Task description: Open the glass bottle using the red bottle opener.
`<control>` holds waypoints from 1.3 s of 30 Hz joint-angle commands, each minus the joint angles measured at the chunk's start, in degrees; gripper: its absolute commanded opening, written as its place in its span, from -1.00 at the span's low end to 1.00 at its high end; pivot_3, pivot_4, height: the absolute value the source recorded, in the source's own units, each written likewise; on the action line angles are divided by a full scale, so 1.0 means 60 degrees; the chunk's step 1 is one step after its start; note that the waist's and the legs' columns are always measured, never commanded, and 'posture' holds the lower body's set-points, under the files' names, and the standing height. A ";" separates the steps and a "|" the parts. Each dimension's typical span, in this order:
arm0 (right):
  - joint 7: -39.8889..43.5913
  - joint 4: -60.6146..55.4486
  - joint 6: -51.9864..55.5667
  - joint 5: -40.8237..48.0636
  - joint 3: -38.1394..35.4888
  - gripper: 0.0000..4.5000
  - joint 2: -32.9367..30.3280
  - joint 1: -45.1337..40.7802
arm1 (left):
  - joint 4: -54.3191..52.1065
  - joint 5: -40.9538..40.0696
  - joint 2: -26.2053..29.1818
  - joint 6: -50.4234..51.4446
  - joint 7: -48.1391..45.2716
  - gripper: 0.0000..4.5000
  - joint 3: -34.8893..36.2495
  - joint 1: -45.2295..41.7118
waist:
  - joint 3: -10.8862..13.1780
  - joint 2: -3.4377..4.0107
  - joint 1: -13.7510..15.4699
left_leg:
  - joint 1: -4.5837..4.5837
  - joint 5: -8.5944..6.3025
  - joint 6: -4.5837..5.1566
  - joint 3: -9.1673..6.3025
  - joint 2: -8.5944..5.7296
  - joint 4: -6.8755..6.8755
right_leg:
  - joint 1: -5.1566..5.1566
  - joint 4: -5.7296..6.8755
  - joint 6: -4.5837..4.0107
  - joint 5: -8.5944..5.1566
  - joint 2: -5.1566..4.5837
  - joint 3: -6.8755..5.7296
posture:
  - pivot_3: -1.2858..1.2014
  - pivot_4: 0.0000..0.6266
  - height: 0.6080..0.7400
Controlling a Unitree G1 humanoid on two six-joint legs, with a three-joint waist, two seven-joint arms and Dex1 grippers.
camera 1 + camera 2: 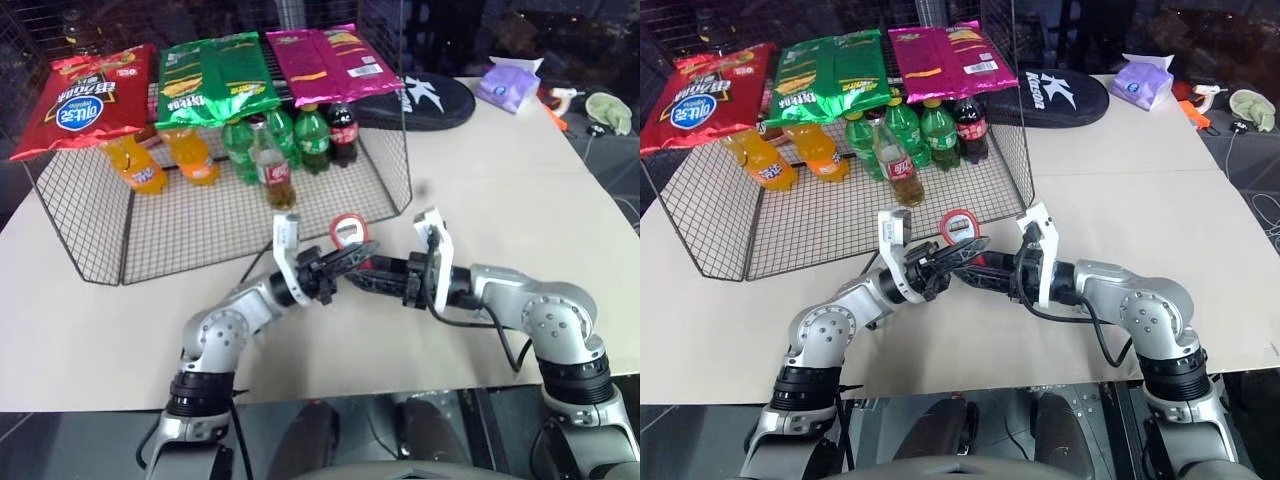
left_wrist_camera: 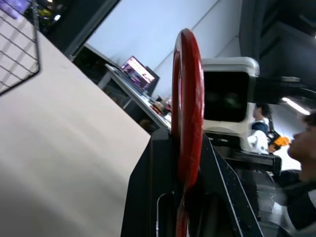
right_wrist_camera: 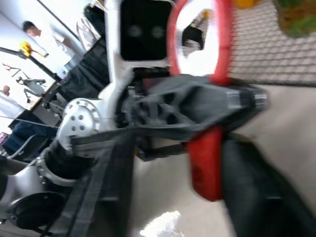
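Observation:
The red bottle opener [image 1: 348, 232] stands above the middle of the table, ring end up, with my left gripper [image 1: 352, 256] shut on it just below the ring. In the left wrist view the opener [image 2: 187, 98] sits edge-on between the two black fingers [image 2: 148, 187]. My right gripper [image 1: 372, 275] faces the left one from the right, at the opener's handle [image 3: 205, 168]. The glass bottle [image 1: 272, 165], clear with a red label, stands upright inside the wire basket, well beyond both grippers.
The wire basket [image 1: 90, 240] also holds orange soda bottles [image 1: 135, 165], green bottles [image 1: 312, 135] and a dark cola bottle [image 1: 343, 130], with snack bags [image 1: 215, 80] on top. A black pouch [image 1: 430, 100] and a tissue pack [image 1: 508, 85] lie at the back right.

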 commanded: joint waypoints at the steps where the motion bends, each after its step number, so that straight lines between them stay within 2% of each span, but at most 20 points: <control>1: 0.0242 -0.0258 0.0258 0.0314 0.0216 -0.60 0.0039 -0.0208 | -0.0131 0.0158 -0.0049 -0.0205 0.0084 -1.00 0.0069 -0.0052 | -0.0001 0.0001 -0.0005 | -0.0001 0.0000 0.0000 -0.0002 0.0002 0.0000 | 0.0000 -0.0001 0.0000 0.0000 0.0002 -0.0002 | 0.03 -0.52 1.00; 9: 0.0418 -0.0186 0.0276 -0.0056 0.0371 -0.60 -0.0123 -0.0296 | -0.0090 0.0200 -0.0009 -0.0197 -0.0028 -1.00 0.0096 -0.0103 | -0.0001 0.0001 -0.0004 | 0.0000 0.0000 0.0000 -0.0002 0.0002 0.0002 | 0.0000 0.0001 0.0000 0.0000 0.0001 -0.0001 | 0.03 -0.52 1.00; 13: 0.0468 -0.0240 0.0257 -0.0174 0.0403 0.07 -0.0117 -0.0290 | -0.0121 0.0235 -0.0024 -0.0185 -0.0041 -1.00 0.0089 -0.0089 | 0.0000 0.0001 -0.0008 | 0.0000 0.0000 0.0000 0.0000 0.0002 0.0002 | -0.0001 0.0000 0.0000 0.0000 0.0000 0.0002 | 0.03 -0.52 1.00; 15: 0.0351 -0.0182 0.0279 -0.0292 0.0436 0.51 -0.0105 -0.0302 | -0.0116 0.0255 -0.0047 -0.0172 -0.0049 -1.00 0.0098 -0.0102 | 0.0000 0.0001 -0.0004 | -0.0001 0.0000 0.0000 -0.0002 0.0003 0.0002 | -0.0001 0.0001 0.0000 0.0000 0.0000 -0.0001 | 0.03 -0.52 1.00; 26: 0.0352 -0.0057 0.0426 -0.0408 0.0481 0.51 -0.0144 -0.0444 | -0.0079 0.0273 -0.0056 -0.0135 -0.0123 -1.00 0.0073 -0.0212 | -0.0001 0.0001 -0.0003 | -0.0002 0.0000 0.0000 -0.0002 0.0001 0.0002 | 0.0000 -0.0001 0.0000 0.0000 -0.0002 0.0000 | 0.03 -0.52 1.00; 27: 0.0346 -0.0060 0.0437 -0.0409 0.0478 0.27 -0.0124 -0.0450 | -0.0090 0.0274 -0.0051 -0.0132 -0.0124 -1.00 0.0071 -0.0205 | -0.0001 0.0001 -0.0003 | -0.0002 0.0000 0.0000 -0.0002 0.0002 0.0002 | -0.0001 -0.0001 0.0000 0.0000 -0.0002 0.0000 | 0.03 -0.52 1.00; 28: 0.0337 -0.0056 0.0443 -0.0412 0.0469 0.17 -0.0104 -0.0457 | -0.0099 0.0269 -0.0048 -0.0124 -0.0119 -1.00 0.0073 -0.0201 | -0.0001 0.0001 -0.0003 | -0.0002 0.0000 0.0000 -0.0002 0.0002 0.0002 | -0.0001 0.0000 0.0000 0.0000 -0.0002 0.0000 | 0.03 -0.52 1.00; 31: 0.0303 -0.0036 0.0473 -0.0371 0.0404 -0.46 0.0000 -0.0469 | -0.0135 0.0237 -0.0028 -0.0079 -0.0131 -1.00 0.0080 -0.0171 | 0.0000 0.0001 0.0001 | -0.0002 0.0000 0.0000 -0.0002 0.0002 0.0002 | -0.0001 -0.0001 0.0000 0.0000 -0.0003 -0.0001 | 0.03 -0.52 1.00; 34: 0.0287 -0.0020 0.0508 -0.0339 0.0356 -0.99 0.0085 -0.0482 | -0.0148 0.0267 0.0014 -0.0030 -0.0179 -1.00 0.0023 -0.0140 | 0.0000 0.0001 -0.0001 | -0.0004 0.0000 0.0000 -0.0002 0.0001 0.0003 | -0.0002 -0.0001 0.0000 0.0000 -0.0002 -0.0001 | 0.03 -0.52 1.00; 39: 0.0240 0.0013 0.0579 -0.0276 0.0279 -0.99 0.0179 -0.0462 | -0.0153 0.0182 0.0096 0.0160 -0.0251 -1.00 -0.0037 -0.0104 | 0.0000 0.0001 -0.0002 | -0.0004 0.0000 0.0000 -0.0003 0.0002 0.0002 | -0.0001 -0.0002 0.0000 0.0000 -0.0003 0.0000 | 0.03 -0.52 1.00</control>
